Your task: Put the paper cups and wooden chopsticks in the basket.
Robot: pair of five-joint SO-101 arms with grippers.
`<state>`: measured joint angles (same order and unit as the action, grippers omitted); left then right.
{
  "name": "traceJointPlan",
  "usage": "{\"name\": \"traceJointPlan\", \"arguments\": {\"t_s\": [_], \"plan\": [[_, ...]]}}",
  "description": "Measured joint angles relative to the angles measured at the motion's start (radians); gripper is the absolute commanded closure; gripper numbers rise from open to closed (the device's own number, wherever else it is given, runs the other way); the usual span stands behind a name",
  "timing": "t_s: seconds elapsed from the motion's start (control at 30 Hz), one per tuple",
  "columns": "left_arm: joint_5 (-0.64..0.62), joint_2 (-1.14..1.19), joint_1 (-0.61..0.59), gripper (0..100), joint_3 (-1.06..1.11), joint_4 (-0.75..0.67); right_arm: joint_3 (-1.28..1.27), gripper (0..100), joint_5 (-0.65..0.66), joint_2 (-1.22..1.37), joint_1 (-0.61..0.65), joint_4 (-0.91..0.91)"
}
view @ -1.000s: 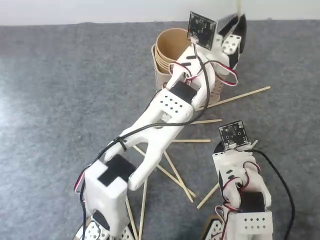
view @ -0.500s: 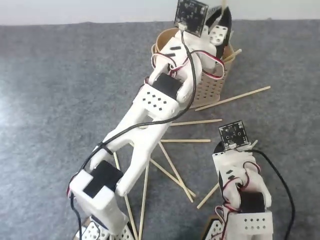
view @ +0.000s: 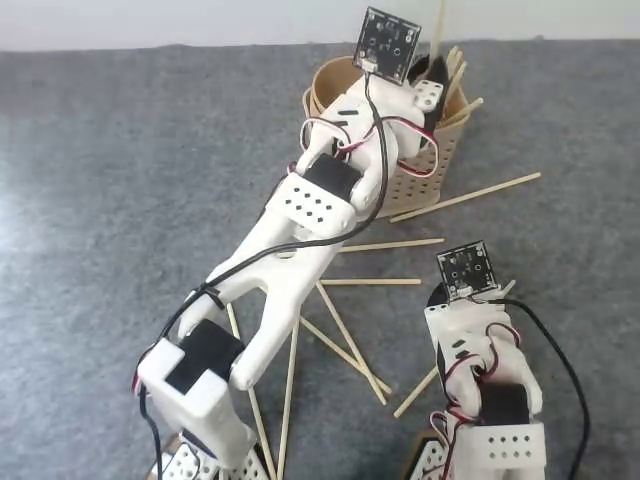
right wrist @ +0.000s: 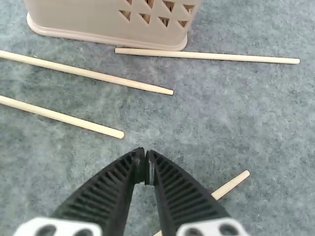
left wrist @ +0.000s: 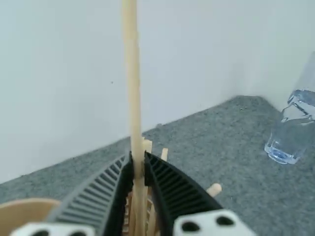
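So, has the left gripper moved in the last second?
Yes. In the high view the left gripper, shut on a chopstick, shifted left, from the basket's right edge to over it.

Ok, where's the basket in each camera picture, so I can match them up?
High view: the basket is at top centre, under the left hand.
Left wrist view: basket itself not made out; the upright chopsticks standing in it show past the hand.
Right wrist view: it lies ahead of the right hand.
Shared landmark: the chopstick lying at its foot, in high and right wrist views.
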<state>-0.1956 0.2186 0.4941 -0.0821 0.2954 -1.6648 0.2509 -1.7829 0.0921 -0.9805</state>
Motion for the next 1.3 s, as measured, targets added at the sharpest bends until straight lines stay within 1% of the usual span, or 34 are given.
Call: {"name": "traceJointPlan", "arguments": {"t_s": [0.1,0.23,0.4,0.5,0.57,0.6,0.67,0.73,0.87,1.0,1.13,1.23,1.3], "plan": [[0.0,0.0,0.0,88,0.0,0.02,0.0,99.3,0.0,0.0,0.0,0.0],[0.0,0.0,0.002,88,0.0,0.049,0.0,99.3,0.0,0.0,0.0,0.0],[0.0,-0.032,0.002,89,0.002,0.049,0.0,99.3,0.0,0.0,0.0,0.0],[0.0,-0.106,0.026,93,0.002,0.064,0.0,99.3,0.0,0.0,0.0,0.0],[0.0,-0.176,0.064,97,0.002,0.118,0.0,99.3,0.0,0.0,0.0,0.0],[0.0,-0.213,0.087,99,0.002,0.158,0.0,99.3,0.0,0.0,0.0,0.0],[0.002,-0.284,0.138,99,0.002,0.255,0.0,99.3,0.0,0.0,0.0,0.0],[0.017,-0.347,0.178,99,0.002,0.379,0.0,99.3,0.0,0.0,0.0,0.0],[0.038,-0.44,0.193,99,0.0,0.634,0.0,99.2,0.0,0.0,0.0,0.0],[0.038,-0.506,0.147,98,0.0,0.83,0.0,99.2,0.0,0.0,0.0,0.0],[0.049,-0.534,0.034,96,0.0,1.02,0.0,99.2,0.0,0.0,0.0,0.0],[0.163,-0.535,-0.023,94,0.035,1.181,0.0,99.2,0.0,0.0,0.0,0.0],[0.299,-0.535,-0.029,93,0.091,1.289,0.0,99.2,0.0,0.0,0.0,0.0]]}}
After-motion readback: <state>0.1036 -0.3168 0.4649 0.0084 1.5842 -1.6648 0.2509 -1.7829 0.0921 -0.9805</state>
